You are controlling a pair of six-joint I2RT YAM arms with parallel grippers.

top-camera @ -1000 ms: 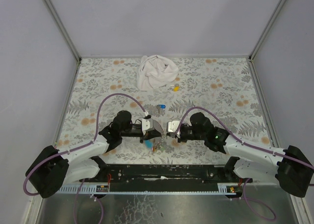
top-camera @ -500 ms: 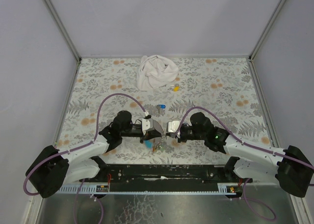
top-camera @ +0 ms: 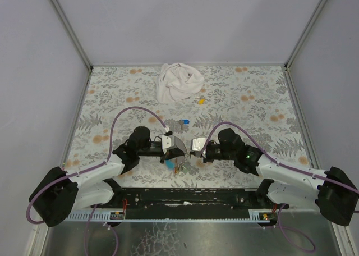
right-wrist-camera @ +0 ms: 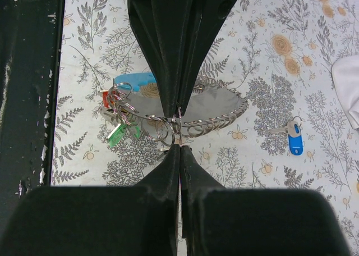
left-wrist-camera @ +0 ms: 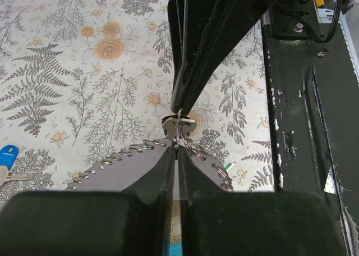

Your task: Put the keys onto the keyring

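Note:
The keyring [right-wrist-camera: 216, 105] is a grey strap edged with several small metal rings, its blue inner side [right-wrist-camera: 134, 79] showing. It hangs between my two grippers low over the table's near middle. My left gripper [left-wrist-camera: 176, 150] is shut on the strap's ringed edge. Tip to tip with it, my right gripper [right-wrist-camera: 179, 147] is shut on a thin metal ring of the same bunch [left-wrist-camera: 179, 124]. Green-capped keys [right-wrist-camera: 118, 133] dangle from the rings. A blue-capped key [top-camera: 184, 122] lies loose on the table beyond the grippers, also in the right wrist view [right-wrist-camera: 294, 139].
A crumpled white cloth [top-camera: 178, 82] lies at the back middle, with a small yellow item [top-camera: 200, 101] just in front of it. The black mounting rail [top-camera: 185, 197] runs along the near edge. Grey walls enclose the floral table [top-camera: 252, 99].

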